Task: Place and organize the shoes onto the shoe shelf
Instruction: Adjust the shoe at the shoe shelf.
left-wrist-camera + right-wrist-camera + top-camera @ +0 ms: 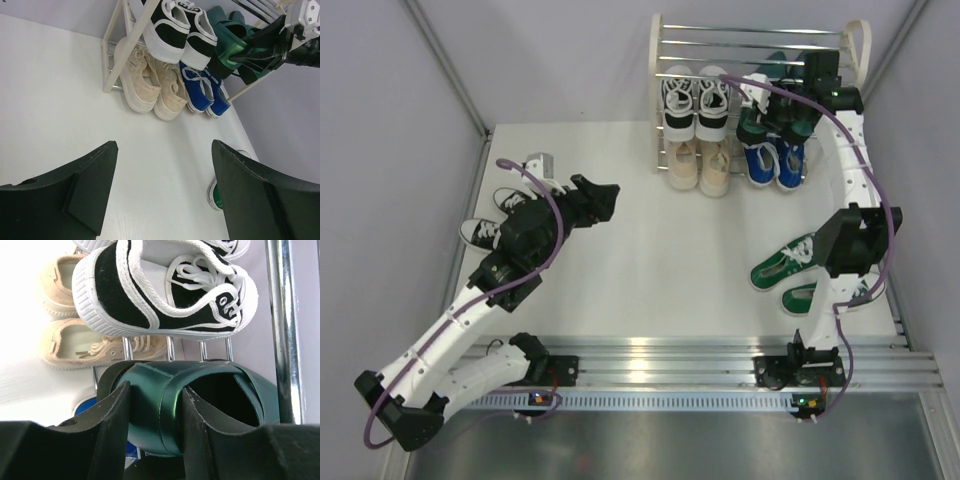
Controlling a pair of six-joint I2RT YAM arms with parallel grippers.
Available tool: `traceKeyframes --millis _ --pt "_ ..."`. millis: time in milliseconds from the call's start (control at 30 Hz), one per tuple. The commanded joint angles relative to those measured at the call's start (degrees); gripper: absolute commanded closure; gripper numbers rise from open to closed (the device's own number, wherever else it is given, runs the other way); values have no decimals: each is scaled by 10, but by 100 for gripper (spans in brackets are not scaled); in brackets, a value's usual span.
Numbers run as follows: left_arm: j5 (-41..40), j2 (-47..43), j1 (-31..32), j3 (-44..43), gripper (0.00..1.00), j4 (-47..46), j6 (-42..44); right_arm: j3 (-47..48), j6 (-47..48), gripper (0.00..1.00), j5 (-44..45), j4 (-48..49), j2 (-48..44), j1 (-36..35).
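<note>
– Left tool (pixel 165 150) sits closest to its own wrist camera. Both black fingers (pixel 85 192) are spread wide with nothing between them, hovering over the white surface (pixel 60 100).

– What does the overhead view add on that side?

– One loose black-and-white sneaker pair (pixel 480 232) lying at the far left of the surface, partly under the left arm. The wrist camera does not catch it.

– And the shoe shelf (pixel 658 60)?

– It stands at the back of the surface, with chrome bars between cream arched frames. On its left half a shelved black-and-white pair (pixel 695 95) rests on a bar tier, with beige lace-ups (pixel 700 165) below. On its right half, blue sneakers (pixel 775 165) sit at the bottom.

– The right tool?

– Overhead shows only that it reaches into the shelf's right half, above the blue sneakers. Its wrist view is clearer: the right tool (pixel 156 390) pinches the heel rim of a glossy dark green dress shoe (pixel 210 372), just beside the shelved black-and-white pair. Whether the shoe rests on the bars, I cannot tell.

– Anything further right?

– Green sneakers (pixel 782 265) with white laces lie on the surface beside the right arm.
</note>
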State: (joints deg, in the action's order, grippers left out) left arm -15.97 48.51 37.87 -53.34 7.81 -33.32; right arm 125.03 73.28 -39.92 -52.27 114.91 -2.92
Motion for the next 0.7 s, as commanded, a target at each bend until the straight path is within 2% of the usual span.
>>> traceKeyframes --millis 0,233,667 --pt "-5 -9 -2 6 19 -10 -9 17 44 87 -62 -5 -25 5" --pt "-8 -19 -2 20 19 -11 -17 18 63 88 -103 -26 -33 6" --pt "-2 -23 -2 28 19 -15 -26 17 93 91 -127 -44 -39 7"
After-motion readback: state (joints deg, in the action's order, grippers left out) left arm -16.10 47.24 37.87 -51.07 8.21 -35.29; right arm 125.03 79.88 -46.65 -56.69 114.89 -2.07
